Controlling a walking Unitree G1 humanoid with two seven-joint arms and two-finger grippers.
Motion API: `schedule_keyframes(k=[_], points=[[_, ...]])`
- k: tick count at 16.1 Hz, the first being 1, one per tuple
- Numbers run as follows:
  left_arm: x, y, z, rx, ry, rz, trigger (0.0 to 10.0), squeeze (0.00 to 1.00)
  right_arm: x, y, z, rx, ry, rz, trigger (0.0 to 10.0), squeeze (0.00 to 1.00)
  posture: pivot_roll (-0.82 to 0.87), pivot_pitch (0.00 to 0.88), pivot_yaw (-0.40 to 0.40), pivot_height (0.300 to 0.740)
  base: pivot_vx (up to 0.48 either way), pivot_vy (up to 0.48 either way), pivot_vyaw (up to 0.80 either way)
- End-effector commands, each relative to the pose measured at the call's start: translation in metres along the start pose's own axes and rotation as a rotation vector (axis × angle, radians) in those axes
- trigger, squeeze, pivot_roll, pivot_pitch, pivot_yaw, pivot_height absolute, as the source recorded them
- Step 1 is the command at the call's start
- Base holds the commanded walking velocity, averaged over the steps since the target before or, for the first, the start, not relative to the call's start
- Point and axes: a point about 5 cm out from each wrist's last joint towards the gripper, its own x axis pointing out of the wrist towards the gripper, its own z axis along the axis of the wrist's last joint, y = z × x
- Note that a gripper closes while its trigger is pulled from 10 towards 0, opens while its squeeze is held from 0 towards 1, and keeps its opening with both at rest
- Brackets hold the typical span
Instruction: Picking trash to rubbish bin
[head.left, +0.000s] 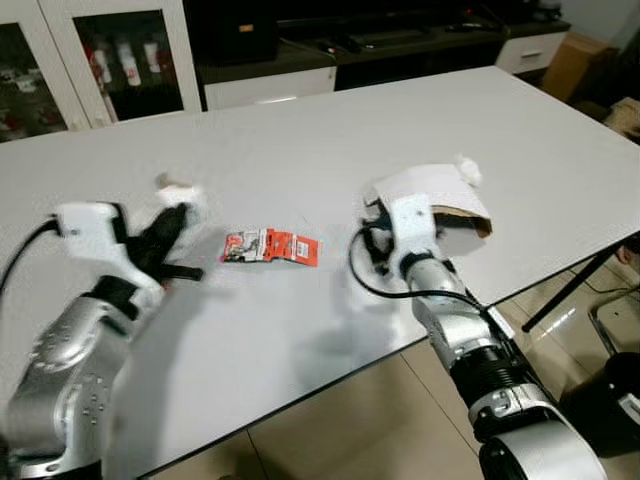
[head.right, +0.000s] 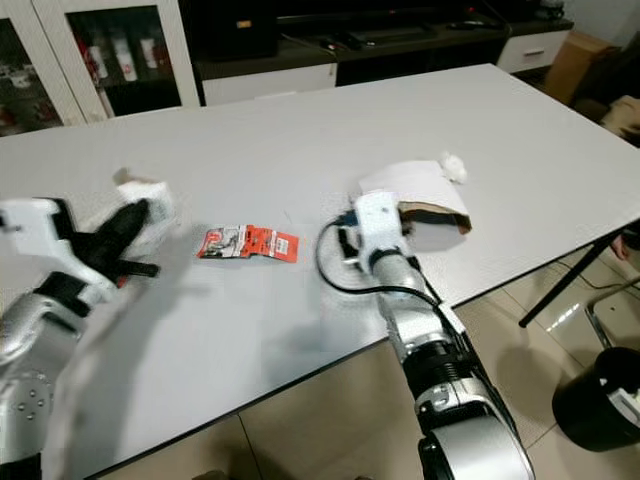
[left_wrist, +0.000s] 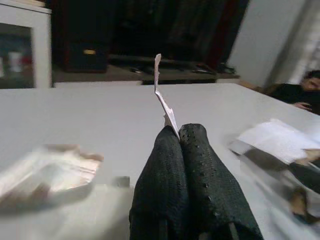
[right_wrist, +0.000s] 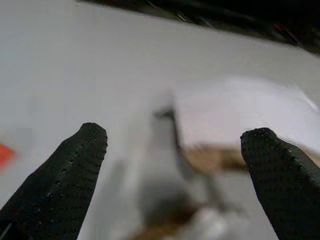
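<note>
Clearly the left gripper (left_wrist: 179, 131) is clenched on a thin scrap of white cardboard (left_wrist: 164, 100), which stands up from between the pressed fingertips; from the head camera a torn piece of white cardboard (head.left: 178, 191) sits at the tip of that gripper, over the left part of the white table (head.left: 300, 130). Stuff like this weighs almost nothing and is fairly stiff, so a pinch on any edge will carry it, though a weak pinch could let it slide out or tear.

The right gripper (right_wrist: 175, 145) has its fingers spread wide and holds nothing, poised just before a folded cardboard piece (head.left: 440, 200) with a white top and a brown open edge near the table's right front. That piece looks light and fairly stiff too; the raised open edge is the sensible place to close on, since its flat white face would give the fingers no purchase.

Between the arms lies a red-and-white wrapper (head.left: 271, 246), flat on the table (glossy, probably slippery, best nipped at a lifted corner). A small white wad (head.left: 467, 168) rests just behind the cardboard. A dark round bin (head.right: 603, 399) stands on the floor to the right, below the table edge
</note>
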Motion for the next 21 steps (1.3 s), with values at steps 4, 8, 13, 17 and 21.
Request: schedule_keyframes(k=[4, 8, 13, 17, 21], points=[[0.002, -0.024, 0.007, 0.068, -0.028, -0.167, 0.0, 0.0, 0.0, -0.013, -0.027, 0.173, 0.148, -0.162, 10.0, 0.0, 0.03, 0.051, -0.037, 0.74, 0.0, 0.0, 0.0], [0.001, -0.025, 0.007, 0.08, -0.027, -0.176, 0.0, 0.0, 0.004, 0.0, -0.036, 0.282, 0.235, -0.106, 10.0, 0.0, 0.05, 0.057, -0.038, 0.74, 0.0, 0.0, 0.0], [0.001, -0.024, 0.008, 0.107, -0.03, -0.185, 0.0, 0.0, 0.008, 0.005, -0.035, 0.322, 0.281, -0.098, 10.0, 0.0, 0.07, 0.062, -0.051, 0.74, 0.0, 0.0, 0.0], [-0.003, -0.027, 0.006, 0.098, -0.018, -0.207, 0.0, 0.0, 0.007, 0.002, -0.04, 0.355, 0.299, -0.121, 0.0, 0.0, 0.07, 0.06, -0.052, 0.74, 0.0, 0.0, 0.0], [-0.002, -0.028, 0.004, 0.095, -0.013, -0.221, 0.0, 0.0, 0.006, -0.002, -0.043, 0.371, 0.306, -0.14, 0.0, 0.0, 0.06, 0.049, -0.048, 0.74, 0.0, 0.0, 0.0]])
